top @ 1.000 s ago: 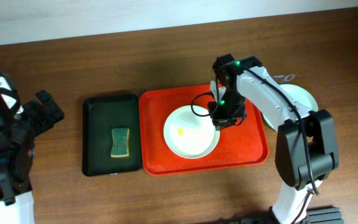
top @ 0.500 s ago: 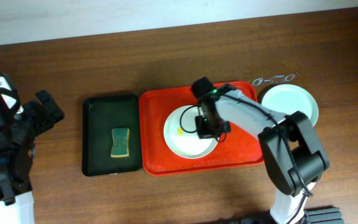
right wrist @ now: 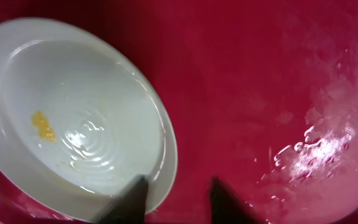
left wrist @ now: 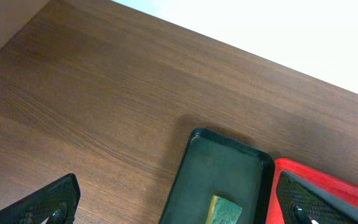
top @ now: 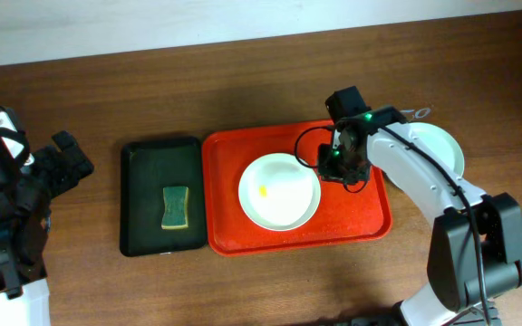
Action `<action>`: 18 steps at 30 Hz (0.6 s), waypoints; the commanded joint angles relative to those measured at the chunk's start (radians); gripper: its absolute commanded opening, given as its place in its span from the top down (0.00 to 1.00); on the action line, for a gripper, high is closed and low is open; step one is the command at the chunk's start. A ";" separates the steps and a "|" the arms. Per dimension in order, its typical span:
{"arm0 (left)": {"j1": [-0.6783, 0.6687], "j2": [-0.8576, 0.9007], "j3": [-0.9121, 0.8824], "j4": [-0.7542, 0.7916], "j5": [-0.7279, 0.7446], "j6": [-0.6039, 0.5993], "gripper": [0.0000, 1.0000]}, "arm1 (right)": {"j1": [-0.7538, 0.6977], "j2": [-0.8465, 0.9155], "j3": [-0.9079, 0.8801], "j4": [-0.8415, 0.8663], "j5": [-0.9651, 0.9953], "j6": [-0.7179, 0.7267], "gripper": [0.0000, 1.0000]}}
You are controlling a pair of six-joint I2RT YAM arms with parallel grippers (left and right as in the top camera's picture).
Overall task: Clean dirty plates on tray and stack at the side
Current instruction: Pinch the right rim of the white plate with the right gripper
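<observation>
A white plate (top: 279,192) with a small yellow smear (top: 263,191) lies in the red tray (top: 229,181). My right gripper (top: 339,165) hovers low over the tray at the plate's right rim. In the right wrist view the plate (right wrist: 73,118) fills the left. The right gripper (right wrist: 179,202) is open, one blurred fingertip (right wrist: 132,199) over the rim and the other over bare red tray (right wrist: 278,74). A pale plate (top: 444,145) rests on the table right of the tray, partly behind the arm. My left gripper (top: 69,156) waits open at the far left.
A black tray (top: 143,181) left of the red one holds a green and yellow sponge (top: 177,207). The left wrist view shows this black tray (left wrist: 225,165), the sponge (left wrist: 226,212) and a corner of the red tray (left wrist: 334,186). Wet streaks shine on the red tray.
My right gripper swung left over the plate, then came back to its right rim, and its jaws have parted. The plate and the left arm have not moved.
</observation>
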 commanded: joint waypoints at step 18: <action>0.002 -0.002 0.006 0.002 0.003 -0.013 0.01 | 0.031 0.030 -0.294 0.356 -0.056 0.083 0.65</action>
